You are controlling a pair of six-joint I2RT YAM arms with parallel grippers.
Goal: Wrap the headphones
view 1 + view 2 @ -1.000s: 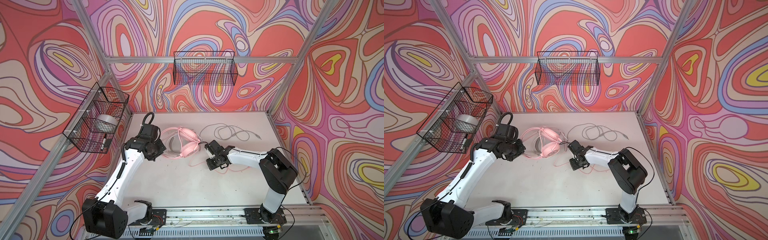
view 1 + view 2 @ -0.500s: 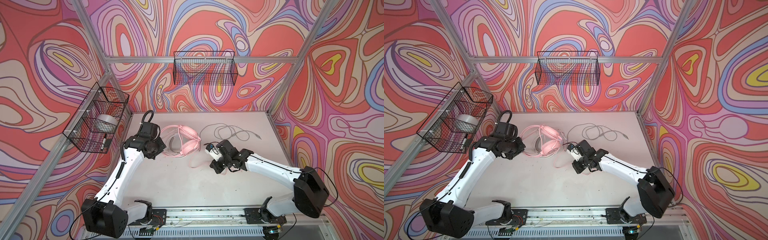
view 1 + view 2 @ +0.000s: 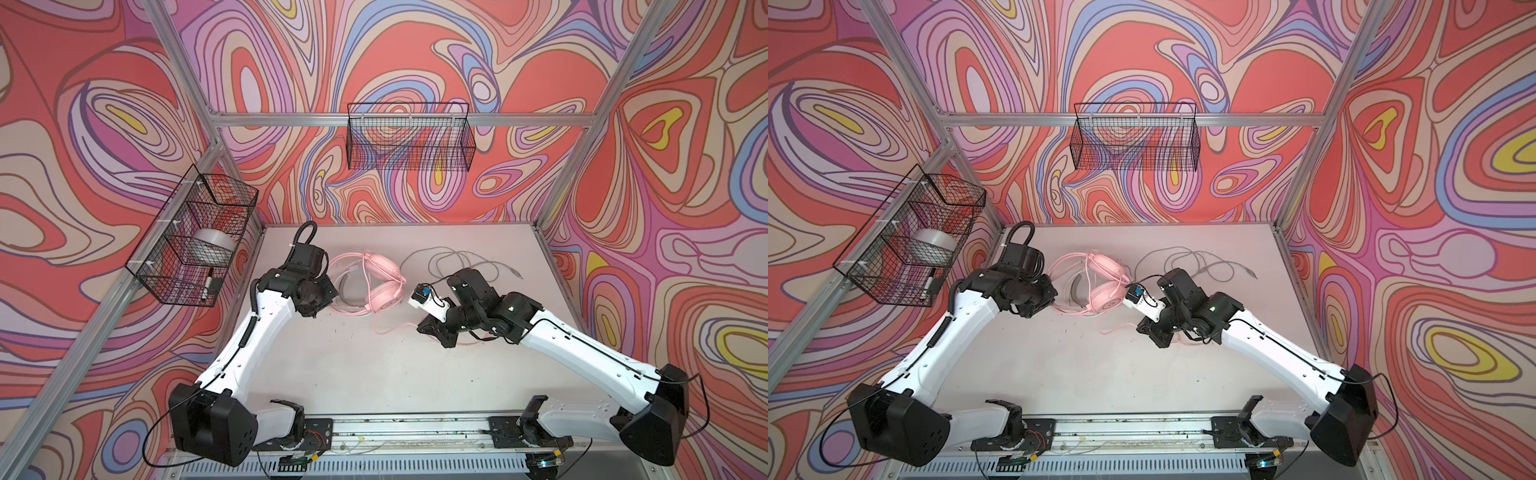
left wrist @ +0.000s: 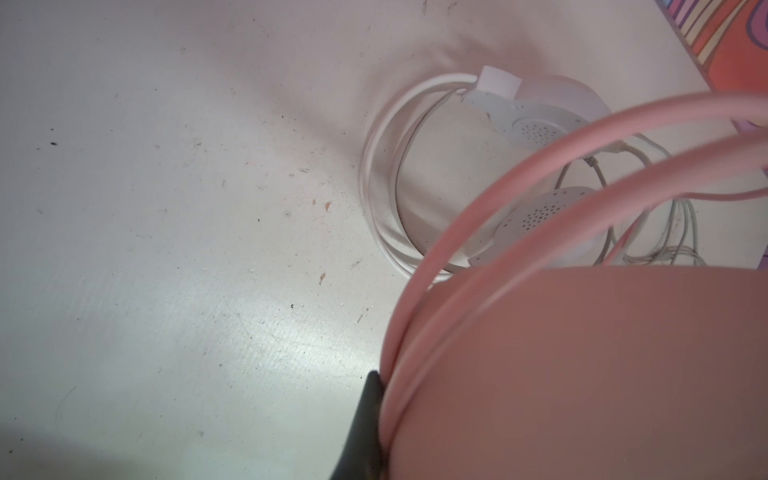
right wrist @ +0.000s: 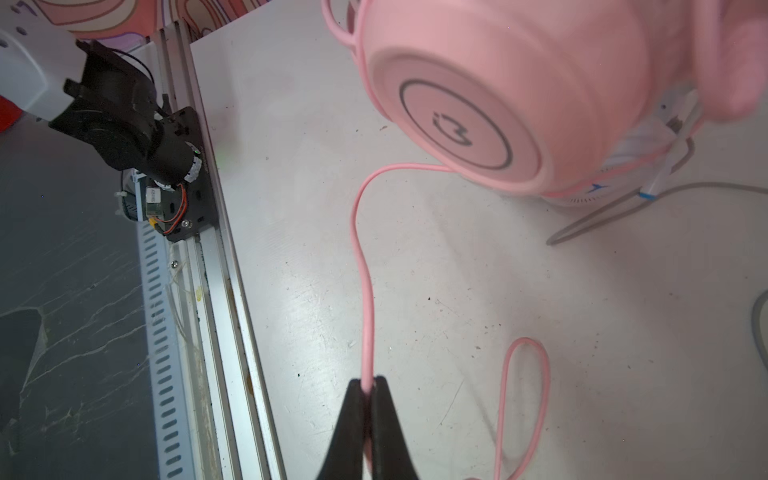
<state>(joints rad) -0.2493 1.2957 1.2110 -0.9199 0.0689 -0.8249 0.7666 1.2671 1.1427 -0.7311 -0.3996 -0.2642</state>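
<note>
Winding step: my right gripper (image 5: 368, 384) pinches the pink cable (image 5: 365, 266), and my left gripper (image 4: 374, 392) clamps the pink headset (image 3: 384, 286). Next I should loop the cable around it.

Ringed logo mark (image 5: 455, 124) on pink earcup (image 5: 540, 62), no legible lettering

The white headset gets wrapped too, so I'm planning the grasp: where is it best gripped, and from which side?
Probably best to grip the white headset by its headband, at the top of the arc. Come down from above with the jaws across the band. It lies on its side on the table, thin and bare there, while the pink headset sits over its earcups.
</note>
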